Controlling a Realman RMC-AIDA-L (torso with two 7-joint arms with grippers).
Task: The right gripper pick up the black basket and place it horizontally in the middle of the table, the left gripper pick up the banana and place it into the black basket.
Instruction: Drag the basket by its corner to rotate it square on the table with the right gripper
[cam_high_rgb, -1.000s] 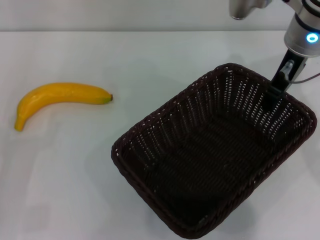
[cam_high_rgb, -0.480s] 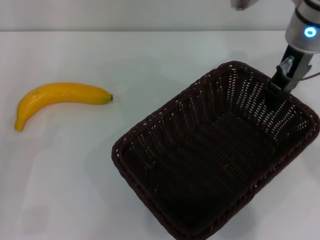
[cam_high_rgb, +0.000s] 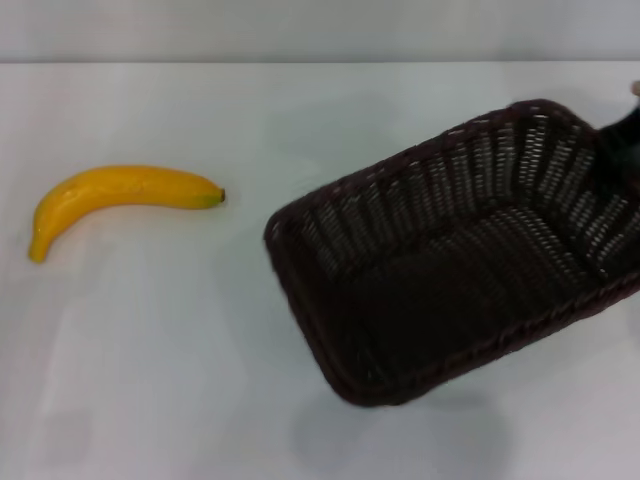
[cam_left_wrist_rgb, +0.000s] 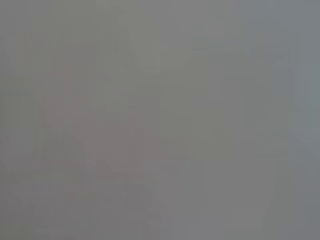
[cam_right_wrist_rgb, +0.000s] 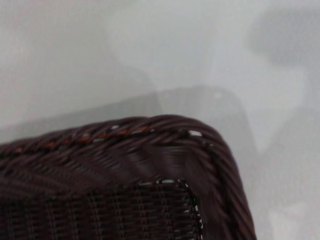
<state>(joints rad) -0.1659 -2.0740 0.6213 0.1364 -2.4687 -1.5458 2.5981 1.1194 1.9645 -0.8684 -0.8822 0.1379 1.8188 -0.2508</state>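
White table (cam_high_rgb: 150, 380) carries the black basket (cam_high_rgb: 450, 290), tilted and seemingly light yet stiff, best held by its braided rim where the right gripper (cam_high_rgb: 622, 140) sits, fingers closed on it; the banana (cam_high_rgb: 120, 195) lies well apart.

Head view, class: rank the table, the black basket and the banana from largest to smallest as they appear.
1. The table, filling nearly the whole view.
2. The black basket, partly cut off at the right edge.
3. The banana, clearly smallest.
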